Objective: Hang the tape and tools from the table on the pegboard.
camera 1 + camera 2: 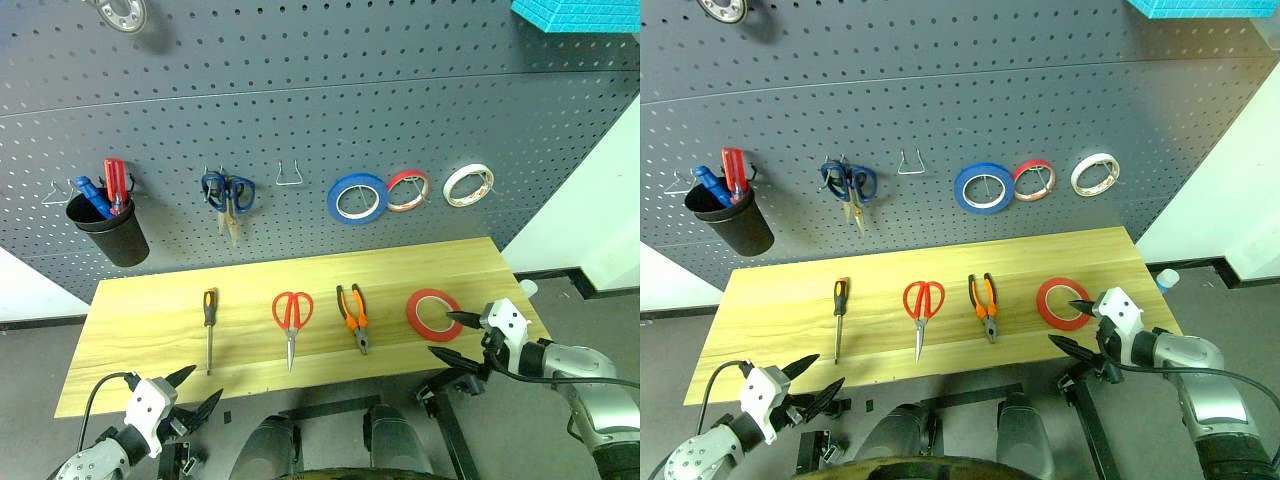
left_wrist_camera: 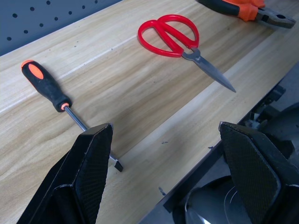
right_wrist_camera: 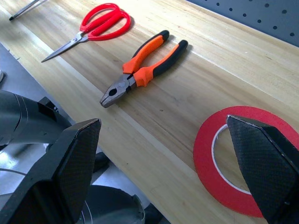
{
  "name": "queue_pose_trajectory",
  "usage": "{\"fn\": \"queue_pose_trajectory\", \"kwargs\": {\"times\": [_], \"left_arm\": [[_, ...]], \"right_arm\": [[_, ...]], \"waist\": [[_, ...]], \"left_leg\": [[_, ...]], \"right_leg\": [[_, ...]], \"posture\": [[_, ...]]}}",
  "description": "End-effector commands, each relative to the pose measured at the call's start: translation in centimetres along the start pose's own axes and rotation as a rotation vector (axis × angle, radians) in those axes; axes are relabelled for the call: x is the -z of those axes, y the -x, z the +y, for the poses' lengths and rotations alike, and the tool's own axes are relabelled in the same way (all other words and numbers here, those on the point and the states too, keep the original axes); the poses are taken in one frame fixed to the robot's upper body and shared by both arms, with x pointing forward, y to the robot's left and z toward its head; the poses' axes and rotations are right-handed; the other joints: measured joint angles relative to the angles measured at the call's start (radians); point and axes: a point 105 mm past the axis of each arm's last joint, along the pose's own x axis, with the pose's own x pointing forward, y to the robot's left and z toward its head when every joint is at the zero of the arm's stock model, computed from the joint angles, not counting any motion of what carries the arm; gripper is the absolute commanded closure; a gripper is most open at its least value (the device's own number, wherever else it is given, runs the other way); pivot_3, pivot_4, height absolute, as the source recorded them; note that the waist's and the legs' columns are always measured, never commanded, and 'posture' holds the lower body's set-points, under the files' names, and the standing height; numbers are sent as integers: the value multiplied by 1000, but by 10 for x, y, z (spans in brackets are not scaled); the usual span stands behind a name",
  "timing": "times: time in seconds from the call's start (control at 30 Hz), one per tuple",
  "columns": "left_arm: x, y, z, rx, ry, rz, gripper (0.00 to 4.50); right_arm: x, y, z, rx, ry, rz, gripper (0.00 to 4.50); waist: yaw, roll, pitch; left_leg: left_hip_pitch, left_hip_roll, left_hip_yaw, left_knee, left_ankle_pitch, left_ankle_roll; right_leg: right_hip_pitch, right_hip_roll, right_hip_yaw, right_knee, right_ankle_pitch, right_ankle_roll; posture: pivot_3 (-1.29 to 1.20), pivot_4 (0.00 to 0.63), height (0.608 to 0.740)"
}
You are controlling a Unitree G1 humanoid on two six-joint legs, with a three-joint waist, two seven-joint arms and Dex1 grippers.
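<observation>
Right gripper [image 1: 452, 333] at the near right corner of the table [image 1: 130, 310], fingers spread wide and holding nothing. One fingertip [image 1: 452, 317] over the near edge of the red tape ring [image 1: 433, 312], the other [image 1: 440, 352] near the table's front edge. Ring flat on the wood, large hole showing grain through it. Just left of the ring, the pliers [image 1: 352, 317] with orange-and-black handles, handles toward the pegboard [image 1: 300, 90], closed nose toward the front edge. Next left, the red-handled scissors [image 1: 291, 322], blades shut and pointing at the front edge.

Left gripper [image 1: 197, 393] low at the near left, in front of the table's front edge, fingers likewise apart and empty. Beyond it, the slim screwdriver [image 1: 209, 325] with orange-and-black handle, handle toward the pegboard, shaft tip toward the front edge, near one left fingertip [image 2: 96, 154] in the wrist view, contact not discernible.

All four task items lying on the table in a row, well apart from one another, none hung.

On the pegboard above: a black cup [image 1: 108, 230] with a red screwdriver [image 1: 116, 183] and a blue screwdriver [image 1: 92, 196] standing in it; blue-handled scissors [image 1: 228, 196] hanging; a bare wire hook [image 1: 290, 174]; a blue tape roll [image 1: 357, 198], a smaller red roll [image 1: 408, 189] with white core touching its edge, and a whitish roll [image 1: 468, 184] further right. A metal ring [image 1: 121, 13] at the top left.
</observation>
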Motion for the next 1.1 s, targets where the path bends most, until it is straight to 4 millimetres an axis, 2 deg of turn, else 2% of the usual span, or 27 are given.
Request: {"fn": "queue_pose_trajectory", "kwargs": {"times": [0.03, 0.27, 0.4, 0.63, 0.83, 1.1], "left_arm": [[-3, 3, 4, -8, -25, -6, 717], [-3, -4, 2, 20, -44, 16, 717], [-16, -16, 4, 52, -86, -8, 717], [-58, -54, -9, 223, -155, -116, 717], [-105, -101, -27, 377, -230, -224, 717], [-127, -147, -60, 524, -189, -176, 717]], "right_arm": [[-12, 1, -3, 7, 51, -20, 0], [-14, -4, -4, 1, 53, -21, 0], [-6, -9, -7, 4, 50, 15, 0], [15, -36, -7, 46, 134, 150, 0], [28, -58, -14, 90, 153, 220, 0], [47, -68, -44, 200, 116, 293, 0]], "waist": [[0, 0, 0], [0, 0, 0], [0, 0, 0], [5, 1, 1], [3, 1, 1], [-4, 2, 1]], "left_leg": [[0, 0, 0, 0, 0, 0], [0, 0, 0, 0, 0, 0], [0, 0, 0, 0, 0, 0], [0, 0, 0, 0, 0, 0], [1, -1, -1, 0, 0, 0], [1, -1, -1, -1, 0, 0]], "right_leg": [[0, 0, 0, 0, 0, 0], [0, 0, 0, 0, 0, 0], [0, 0, 0, 0, 0, 0], [0, 0, 0, 1, 0, 0], [0, 0, 0, 2, 1, 0], [0, 0, 0, 1, 6, 0]], "posture": [[-2, 96, 738], [3, 99, 738], [8, 99, 738], [10, 102, 738], [4, 100, 738], [-17, 93, 738]]}}
